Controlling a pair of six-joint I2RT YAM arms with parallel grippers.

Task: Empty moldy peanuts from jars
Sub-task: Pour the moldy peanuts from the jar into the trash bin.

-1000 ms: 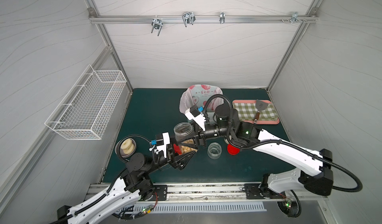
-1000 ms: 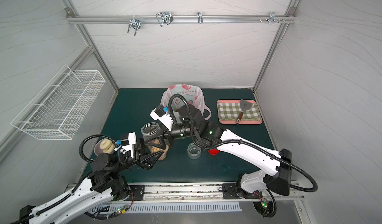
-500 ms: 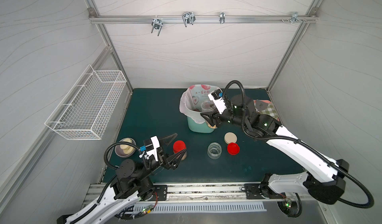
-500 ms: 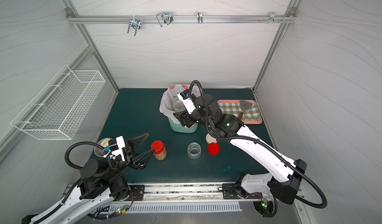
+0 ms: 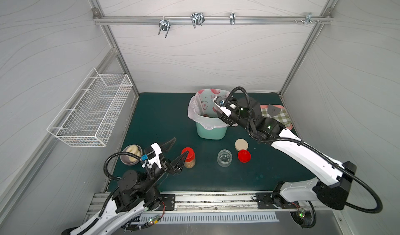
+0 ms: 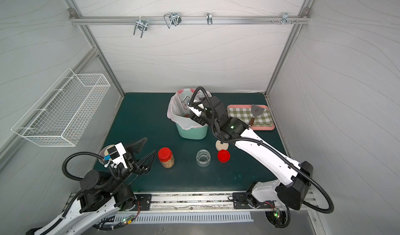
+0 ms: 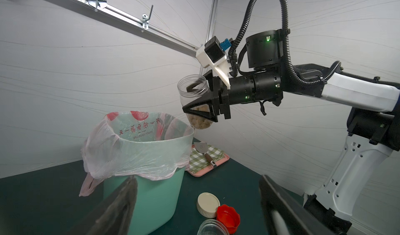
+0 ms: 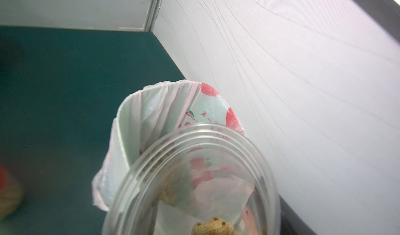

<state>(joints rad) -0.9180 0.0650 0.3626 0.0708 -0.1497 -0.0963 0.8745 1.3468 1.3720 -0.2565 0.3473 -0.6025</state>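
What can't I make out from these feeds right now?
Held jar: in both top views, mostly hidden under the right arm.
Bin contents: top views, mostly covered by bag and right tool.
Red-lidded jar: blurred and cut off at the right wrist view's edge.

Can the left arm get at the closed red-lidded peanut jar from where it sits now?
Probably yes. The left gripper is open wide, and the clear red-lidded jar of peanuts stands upright close in front of it, with only bare dark green mat between them.
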